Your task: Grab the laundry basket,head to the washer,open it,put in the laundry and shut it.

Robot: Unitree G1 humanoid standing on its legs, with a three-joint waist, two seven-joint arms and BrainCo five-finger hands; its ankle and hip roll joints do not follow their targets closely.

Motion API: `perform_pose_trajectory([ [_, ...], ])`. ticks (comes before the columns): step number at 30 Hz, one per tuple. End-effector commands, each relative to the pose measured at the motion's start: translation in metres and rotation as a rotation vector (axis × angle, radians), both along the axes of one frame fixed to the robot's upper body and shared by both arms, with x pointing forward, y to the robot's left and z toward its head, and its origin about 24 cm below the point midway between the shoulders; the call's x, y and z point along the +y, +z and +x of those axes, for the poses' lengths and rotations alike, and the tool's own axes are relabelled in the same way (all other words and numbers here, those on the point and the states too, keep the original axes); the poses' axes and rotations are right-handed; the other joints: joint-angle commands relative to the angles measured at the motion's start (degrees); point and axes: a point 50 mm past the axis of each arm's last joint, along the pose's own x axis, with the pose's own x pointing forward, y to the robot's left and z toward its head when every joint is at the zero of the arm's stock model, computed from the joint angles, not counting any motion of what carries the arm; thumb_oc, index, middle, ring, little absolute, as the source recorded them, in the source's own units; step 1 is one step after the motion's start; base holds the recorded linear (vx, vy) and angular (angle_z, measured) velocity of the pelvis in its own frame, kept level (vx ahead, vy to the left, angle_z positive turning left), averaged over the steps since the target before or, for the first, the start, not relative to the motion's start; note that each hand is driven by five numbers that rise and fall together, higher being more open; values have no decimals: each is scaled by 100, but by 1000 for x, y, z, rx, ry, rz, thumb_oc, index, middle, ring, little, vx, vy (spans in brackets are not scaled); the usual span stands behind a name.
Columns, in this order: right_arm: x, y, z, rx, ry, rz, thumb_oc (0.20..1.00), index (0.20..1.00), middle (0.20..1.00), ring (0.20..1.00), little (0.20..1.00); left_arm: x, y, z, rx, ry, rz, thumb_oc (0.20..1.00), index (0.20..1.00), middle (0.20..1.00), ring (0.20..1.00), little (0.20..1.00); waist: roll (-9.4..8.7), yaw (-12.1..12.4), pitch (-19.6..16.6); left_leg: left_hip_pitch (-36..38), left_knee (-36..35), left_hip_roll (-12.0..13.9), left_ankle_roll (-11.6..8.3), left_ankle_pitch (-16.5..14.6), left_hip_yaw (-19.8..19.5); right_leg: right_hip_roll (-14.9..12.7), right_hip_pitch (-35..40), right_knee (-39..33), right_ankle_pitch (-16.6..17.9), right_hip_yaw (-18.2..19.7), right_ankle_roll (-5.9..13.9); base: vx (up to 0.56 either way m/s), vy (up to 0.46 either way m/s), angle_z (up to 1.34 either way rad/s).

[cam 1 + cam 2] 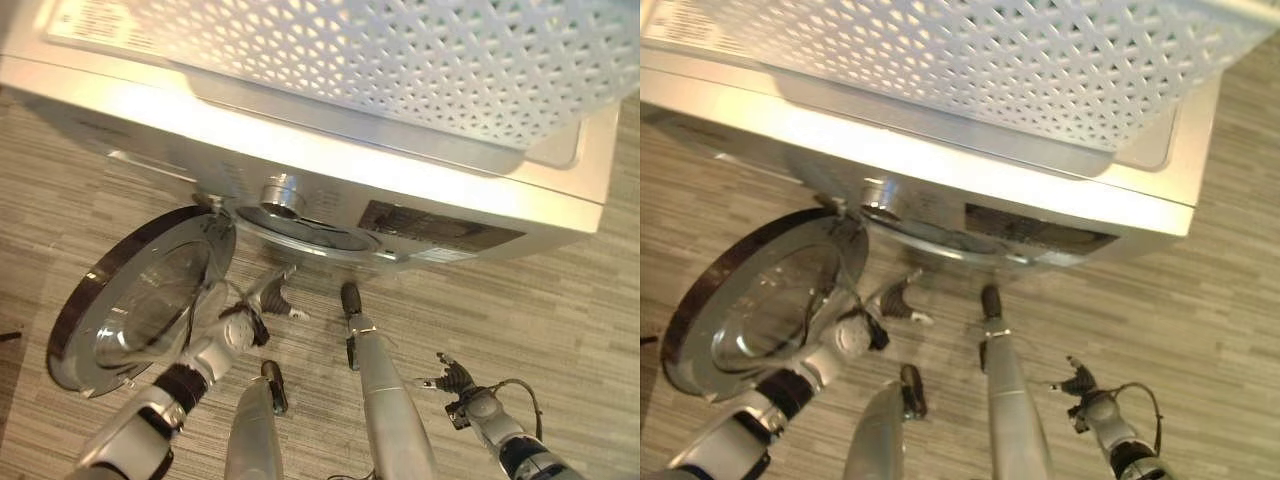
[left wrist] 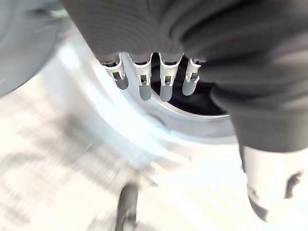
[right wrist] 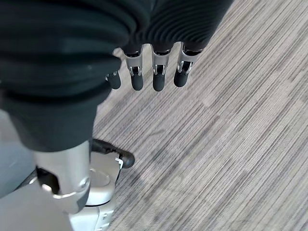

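A white perforated plastic laundry basket sits on top of the silver front-loading washer, taking up the 12 to 2 o'clock part of the head views. Whether any laundry lies inside it cannot be told. The washer's round door, a dark-rimmed glass porthole in a chrome ring, hangs swung wide open at 9 o'clock, hinged beside the drum opening, which shows as a dark slot under the round silver control knob.

The left hand hangs just in front of the drum opening, near the centre of the view, between the door and the washer front. In its wrist view the fingers are straight and spread a little, pointing into the dark drum mouth, holding nothing.

The right hand is low at 5 o'clock, well apart from the washer, over the grey striped wood-look floor. Its fingers hang relaxed and empty.
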Motion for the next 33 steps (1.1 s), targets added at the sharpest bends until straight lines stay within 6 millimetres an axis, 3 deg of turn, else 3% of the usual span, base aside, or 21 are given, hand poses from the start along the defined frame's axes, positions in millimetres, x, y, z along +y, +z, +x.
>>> perform_pose_trajectory([
  [1,-10,-12,-30,91,-3,-32,1000,1000,1000,1000,1000,16,-21,-12,35,16,82,1000,1000,1000,1000,1000,-80,6,-135,734,-821,-214,563,191,0,-324,790,-685,-28,-254,382,91,78,29],
  [2,-10,-12,-30,91,-3,-32,1000,1000,1000,1000,1000,15,-21,-13,35,16,82,1000,1000,1000,1000,1000,-82,7,-114,776,-850,-216,562,202,2,-324,823,-697,-26,-254,382,181,137,16],
  [3,-10,-19,-41,133,-43,-6,1000,1000,1000,1000,1000,26,-48,-34,150,83,84,1000,1000,1000,1000,1000,-49,50,-295,1131,-1120,-261,565,291,5,-348,1158,-833,-30,-315,399,91,58,-2],
  [5,-10,-19,-41,133,-44,-6,1000,1000,1000,1000,1000,26,-48,-35,150,83,84,1000,1000,1000,1000,1000,-50,51,-279,1168,-1147,-262,565,301,6,-348,1188,-845,-28,-316,400,78,52,-1],
  [6,-12,-27,-60,189,-124,26,1000,1000,1000,1000,1000,38,-74,-60,286,220,15,1000,1000,1000,1000,1000,-38,78,-449,1502,-1439,-329,569,435,21,-407,1486,-1012,18,-385,413,113,74,6],
  [8,-16,-34,-79,244,-195,38,1000,1000,1000,1000,1000,51,-94,-85,408,392,-81,1000,1000,1000,1000,1000,27,104,-615,1854,-1746,-361,564,520,20,-429,1834,-1203,16,-475,450,146,102,-1],
  [9,-21,-41,-105,316,-292,50,1000,1000,1000,1000,1000,60,-112,-109,514,544,-143,1000,1000,1000,1000,1000,80,118,-819,2193,-2098,-433,541,673,-5,-478,2169,-1430,77,-571,494,97,78,-4],
  [11,-24,-42,-116,340,-338,55,1000,1000,1000,1000,1000,62,-118,-120,557,592,-170,1000,1000,1000,1000,1000,85,117,-919,2338,-2278,-477,535,755,-49,-530,2306,-1543,119,-614,511,92,51,10],
  [13,-26,-47,-146,409,-462,82,1000,1000,1000,1000,1000,70,-135,-156,695,771,-220,1000,1000,1000,1000,1000,144,86,-1224,2714,-2710,-516,518,924,-81,-591,2657,-1807,195,-692,544,139,79,19],
  [14,-26,-47,-146,409,-462,81,1000,1000,1000,1000,1000,70,-135,-156,695,771,-220,1000,1000,1000,1000,1000,146,84,-1223,2728,-2728,-515,518,933,-83,-590,2666,-1816,198,-695,544,133,96,9],
  [15,-24,-50,-160,452,-495,92,1000,1000,1000,1000,1000,73,-142,-175,758,828,-213,1000,1000,1000,1000,1000,167,87,-1393,2956,-2986,-534,526,979,-52,-593,2824,-1954,247,-702,576,50,49,1],
  [19,-24,-51,-171,485,-528,101,1000,1000,1000,1000,1000,72,-148,-191,819,866,-214,1000,1000,1000,1000,1000,195,108,-1627,3235,-3290,-550,508,1069,5,-602,3025,-2103,287,-762,625,73,44,-4],
  [23,-28,-49,-172,464,-588,124,1000,1000,1000,1000,1000,68,-149,-196,843,854,-221,1000,1000,1000,1000,1000,195,104,-1783,3362,-3399,-531,500,1103,-30,-617,3149,-2100,233,-783,635,45,1,0],
  [27,-41,-43,-157,323,-760,176,1000,1000,1000,1000,1000,60,-146,-181,798,805,-249,1000,1000,1000,1000,1000,216,76,-1875,3380,-3416,-512,498,1125,-97,-607,3187,-2051,175,-791,634,4,-7,7],
  [30,-45,-42,-157,302,-792,178,1000,1000,1000,1000,1000,58,-145,-177,788,785,-248,1000,1000,1000,1000,1000,222,73,-1895,3395,-3446,-514,499,1131,-114,-608,3194,-2044,175,-809,641,-1,-1,6],
  [33,-64,-32,-144,202,-881,186,1000,1000,1000,1000,1000,62,-143,-174,777,769,-227,1000,1000,1000,1000,1000,155,111,-1981,3405,-3510,-504,495,1167,-165,-629,3246,-2076,199,-834,665,12,-14,5],
])
